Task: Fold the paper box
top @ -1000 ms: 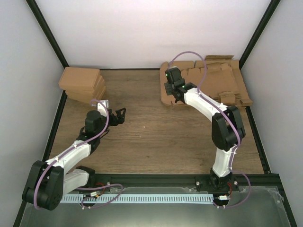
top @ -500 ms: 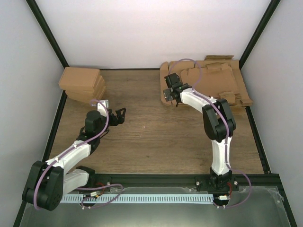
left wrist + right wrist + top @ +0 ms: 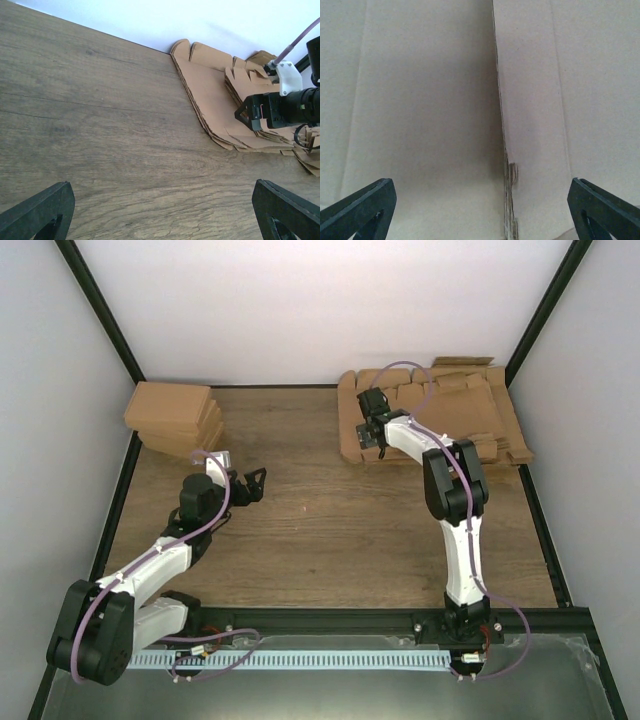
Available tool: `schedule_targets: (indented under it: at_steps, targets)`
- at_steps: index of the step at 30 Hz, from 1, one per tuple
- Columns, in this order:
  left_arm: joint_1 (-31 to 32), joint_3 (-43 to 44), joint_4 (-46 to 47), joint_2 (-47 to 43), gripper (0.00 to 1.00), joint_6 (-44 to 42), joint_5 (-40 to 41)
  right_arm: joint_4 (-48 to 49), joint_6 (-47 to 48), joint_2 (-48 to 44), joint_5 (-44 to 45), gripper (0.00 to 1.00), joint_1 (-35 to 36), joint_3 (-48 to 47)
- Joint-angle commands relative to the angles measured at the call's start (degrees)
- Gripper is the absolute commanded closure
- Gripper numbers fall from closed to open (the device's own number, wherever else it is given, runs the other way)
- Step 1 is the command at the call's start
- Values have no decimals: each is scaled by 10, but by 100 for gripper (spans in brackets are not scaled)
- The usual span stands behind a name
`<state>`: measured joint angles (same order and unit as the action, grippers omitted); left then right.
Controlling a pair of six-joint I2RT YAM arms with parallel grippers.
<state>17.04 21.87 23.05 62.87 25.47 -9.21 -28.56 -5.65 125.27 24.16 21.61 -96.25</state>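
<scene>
Cardboard, light brown, fills the whole right wrist view. The right claw (image 3: pixel 480 210) hangs close over the pile of flat sheets (image 3: pixel 460 415) in the far right corner of the table (image 3: pixel 320 530). Its two fingers stand wide apart with nothing clamped. One raw sheet edge runs between them, straight away from the camera.

I take the paper box (image 3: pixel 349 440) to be the sheet at the left end of this pile, directly under that claw. It is not yet separated from the others, and I cannot tell which layer belongs to it. From above, its left border runs from the back wall toward the arms, but its long axis lies along that wall.

The right arm is clearly the nearer one. The left claw (image 3: pixel 252 483) hovers well apart over the left half of the table, fingers also spread and holding nothing. A stack of shallow boxes (image 3: pixel 175 418) sits in the far left corner. The next move, I think, depends on closing across that edge so that only one sheet lifts.
</scene>
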Motion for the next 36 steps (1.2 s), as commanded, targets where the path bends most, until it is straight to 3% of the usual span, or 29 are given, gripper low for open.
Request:
schedule_targets:
  at_steps: [1,27,32,36]
  targets:
    - [4,6,9,2,0,-3,-5,-33,-15,29,53,4,-3,-50]
    - [6,8,8,6,0,-9,0,-20,-20,-20,62,31,-52,-10]
    - [7,8,6,5,0,-9,1,7,-19,-51,64,44,-53,19]
    - [7,9,5,6,0,-8,2,22,-16,-73,70,69,-52,38]
